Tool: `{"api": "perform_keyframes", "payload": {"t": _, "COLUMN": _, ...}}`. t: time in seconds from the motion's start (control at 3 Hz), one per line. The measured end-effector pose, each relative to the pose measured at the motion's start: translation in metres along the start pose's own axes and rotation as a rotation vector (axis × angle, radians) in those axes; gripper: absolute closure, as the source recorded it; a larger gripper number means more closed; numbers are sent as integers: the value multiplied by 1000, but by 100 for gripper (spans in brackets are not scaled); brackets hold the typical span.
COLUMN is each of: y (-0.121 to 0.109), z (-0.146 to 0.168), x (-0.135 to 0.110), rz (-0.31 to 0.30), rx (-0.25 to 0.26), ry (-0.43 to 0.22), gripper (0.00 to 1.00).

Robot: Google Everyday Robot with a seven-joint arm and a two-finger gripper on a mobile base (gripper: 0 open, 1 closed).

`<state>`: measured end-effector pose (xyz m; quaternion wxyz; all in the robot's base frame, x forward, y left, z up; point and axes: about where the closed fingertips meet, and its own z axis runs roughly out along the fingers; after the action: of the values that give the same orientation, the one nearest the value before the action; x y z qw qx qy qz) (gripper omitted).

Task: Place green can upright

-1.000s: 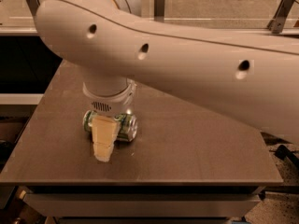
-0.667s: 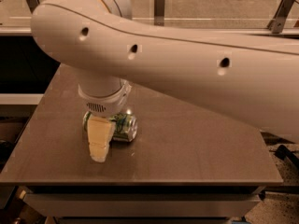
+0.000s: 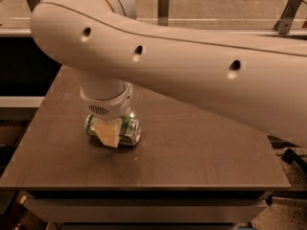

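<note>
The green can (image 3: 128, 130) lies on its side on the brown table (image 3: 201, 152), left of centre, with one silver end facing right. My gripper (image 3: 113, 134) comes straight down onto it from the big white arm. Its cream near finger (image 3: 109, 132) lies across the front of the can, with the tip at the can's lower edge. The far finger is hidden behind the can. The jaws straddle the can's middle and are closing on it. The can rests on the table.
The white arm (image 3: 192, 66) crosses the upper right of the view and hides the table's far right. A railing with metal posts (image 3: 163, 6) runs behind the table. The table's front edge (image 3: 144, 187) is near, with a dark drop to the left.
The near finger has moved in from in front of the can to lie against it, and its tip sits higher in the view. The can has stayed in place, on its side.
</note>
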<state>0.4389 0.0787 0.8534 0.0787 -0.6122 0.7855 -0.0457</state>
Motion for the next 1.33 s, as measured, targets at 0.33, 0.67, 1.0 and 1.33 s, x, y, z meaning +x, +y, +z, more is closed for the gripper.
{"api": "perform_keyframes", "payload": {"t": 0.33, "y": 0, "z": -2, "x": 0, "rz": 0, "rx": 6, "ry": -4, "gripper": 65}}
{"api": "perform_keyframes", "payload": {"t": 0.67, "y": 1, "z": -4, "x": -1, "rz": 0, "rx": 11, "ry": -8, "gripper": 87}}
{"api": "perform_keyframes", "payload": {"t": 1.0, "y": 1, "z": -6, "x": -1, "rz": 0, "rx": 16, "ry": -11, "gripper": 100}}
{"api": "perform_keyframes", "payload": {"t": 1.33, "y": 1, "z": -7, "x": -1, "rz": -1, "rx": 17, "ry": -14, "gripper": 100}}
